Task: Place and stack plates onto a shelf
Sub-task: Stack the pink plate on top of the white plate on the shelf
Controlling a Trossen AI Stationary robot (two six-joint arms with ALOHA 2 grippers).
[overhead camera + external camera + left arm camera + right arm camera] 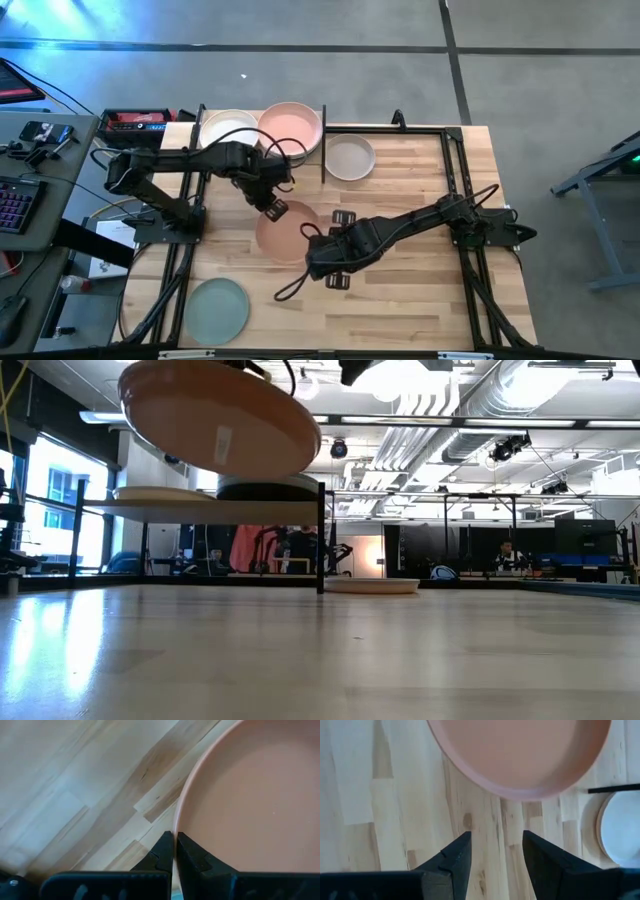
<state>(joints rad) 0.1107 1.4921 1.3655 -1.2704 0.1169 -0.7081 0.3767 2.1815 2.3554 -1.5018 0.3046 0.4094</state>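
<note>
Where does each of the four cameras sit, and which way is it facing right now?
High view: overhead, straight down on the table; both arms, the shelf.
Low view: tabletop level, facing the room; terracotta plate lifted, no gripper clearly seen.
Left wrist view: down past the left gripper, shut on that plate's rim.
Right wrist view: down past the open right gripper, plate beyond it.
Shared: the terracotta plate shows in all four.

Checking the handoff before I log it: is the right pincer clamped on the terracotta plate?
No: in the right wrist view the right pincer stands open with bare table between its fingers, clear of the terracotta plate.
</note>
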